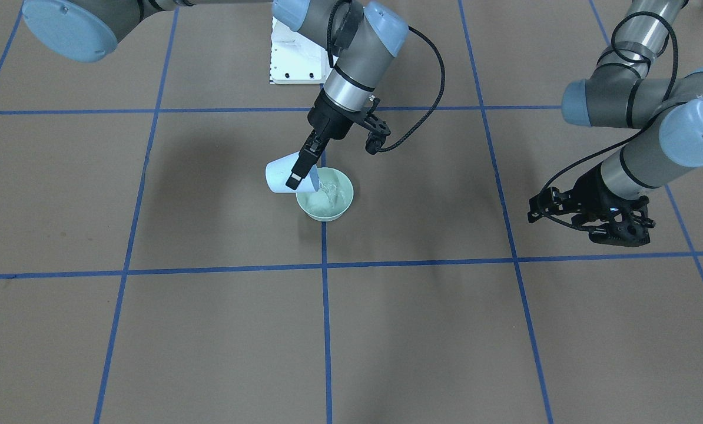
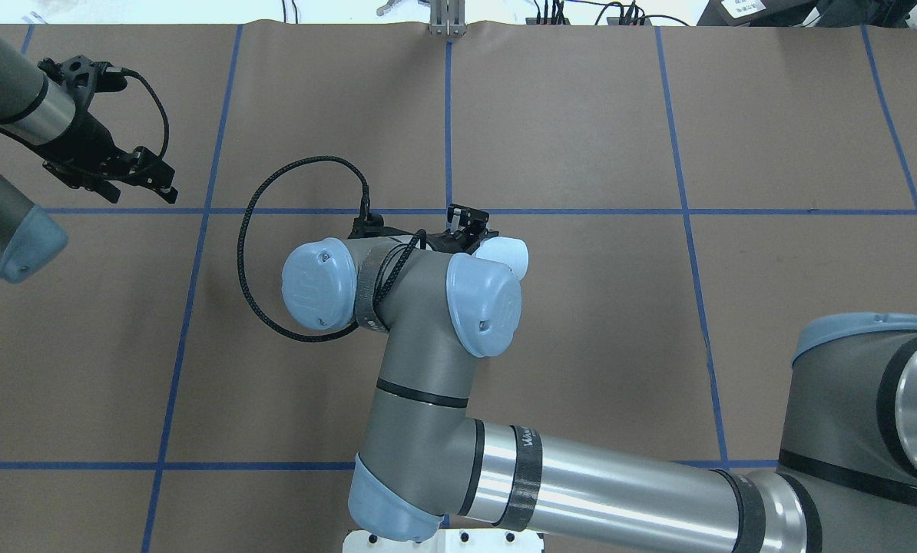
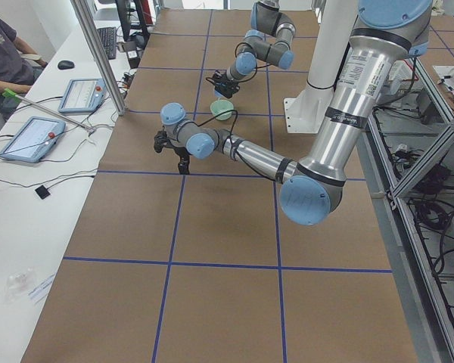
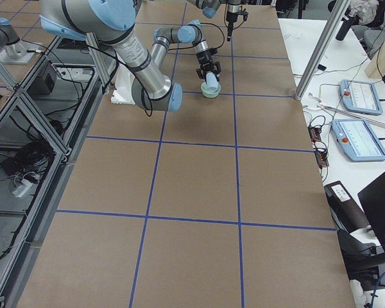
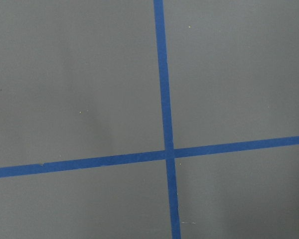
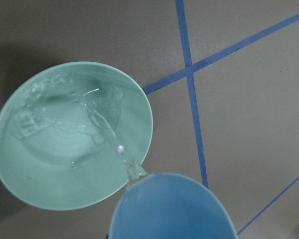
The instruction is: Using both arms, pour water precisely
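My right gripper (image 1: 297, 175) is shut on a light-blue cup (image 1: 279, 176) and holds it tilted on its side over a pale green bowl (image 1: 328, 203) near the table's middle. In the right wrist view a thin stream of water (image 6: 114, 144) runs from the cup's rim (image 6: 169, 209) into the bowl (image 6: 70, 134), which holds some water. In the overhead view the right arm hides the bowl and only part of the cup (image 2: 506, 253) shows. My left gripper (image 2: 140, 190) is open and empty, far off to the robot's left, above bare table; it also shows in the front view (image 1: 539, 209).
Blue tape lines (image 5: 164, 149) divide the brown table into squares. The white base pedestal (image 1: 295, 59) stands behind the bowl. A side table with tablets (image 3: 30, 136) and a metal post (image 3: 98, 53) runs along the operators' side, where a person sits.
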You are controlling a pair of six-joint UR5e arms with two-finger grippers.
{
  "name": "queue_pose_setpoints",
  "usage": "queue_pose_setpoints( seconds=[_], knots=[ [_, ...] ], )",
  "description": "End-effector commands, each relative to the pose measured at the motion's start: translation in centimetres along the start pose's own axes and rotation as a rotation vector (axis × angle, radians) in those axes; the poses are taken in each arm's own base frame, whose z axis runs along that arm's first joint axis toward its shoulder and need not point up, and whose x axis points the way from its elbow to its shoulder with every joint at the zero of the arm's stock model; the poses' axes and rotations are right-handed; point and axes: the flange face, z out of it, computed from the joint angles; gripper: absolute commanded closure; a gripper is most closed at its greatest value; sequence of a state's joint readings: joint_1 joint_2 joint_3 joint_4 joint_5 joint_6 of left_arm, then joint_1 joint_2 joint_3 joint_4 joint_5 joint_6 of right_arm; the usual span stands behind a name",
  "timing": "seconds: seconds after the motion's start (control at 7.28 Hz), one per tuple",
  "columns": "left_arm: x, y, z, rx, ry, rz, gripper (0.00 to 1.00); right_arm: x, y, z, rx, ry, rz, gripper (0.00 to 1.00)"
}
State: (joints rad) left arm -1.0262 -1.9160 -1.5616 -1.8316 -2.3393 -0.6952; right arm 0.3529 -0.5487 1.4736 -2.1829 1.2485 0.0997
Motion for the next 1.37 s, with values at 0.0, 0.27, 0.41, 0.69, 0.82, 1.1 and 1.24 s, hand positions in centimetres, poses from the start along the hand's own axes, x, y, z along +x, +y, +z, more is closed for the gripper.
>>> queue_pose_setpoints(
  seconds=[0.0, 0.27, 0.41, 0.69, 0.82, 1.1, 1.24],
  knots=[
    [0.0, 0.0, 0.0, 0.0, 0.0, 0.0, 0.01, 0.0, 0.1, 0.0, -0.017, 0.016, -0.028, 0.67],
    [0.0, 0.0, 0.0, 0.0, 0.0, 0.0, 0.01, 0.4, 0.2, -0.6, 0.009, 0.013, 0.028, 0.65],
    [-0.1, 0.0, -0.1, 0.0, -0.001, -0.002, 0.01, 0.6, 0.5, -1.4, 0.032, 0.006, 0.085, 0.65],
    [-0.5, -0.3, -0.6, 0.011, -0.001, -0.008, 0.01, 0.6, 3.2, -0.3, 0.162, -0.031, 0.295, 0.64],
    [-0.4, -0.3, -0.7, 0.011, 0.001, -0.008, 0.01, 0.7, 5.1, -0.3, 0.259, -0.086, 0.416, 0.64],
    [0.5, -0.6, -1.1, 0.019, 0.007, -0.014, 0.01, 2.4, 8.4, 0.1, 0.387, -0.271, 0.695, 0.64],
    [0.6, -0.6, -1.1, 0.019, 0.008, -0.013, 0.01, 4.1, 11.4, 2.1, 0.467, -0.335, 0.86, 0.64]
  ],
)
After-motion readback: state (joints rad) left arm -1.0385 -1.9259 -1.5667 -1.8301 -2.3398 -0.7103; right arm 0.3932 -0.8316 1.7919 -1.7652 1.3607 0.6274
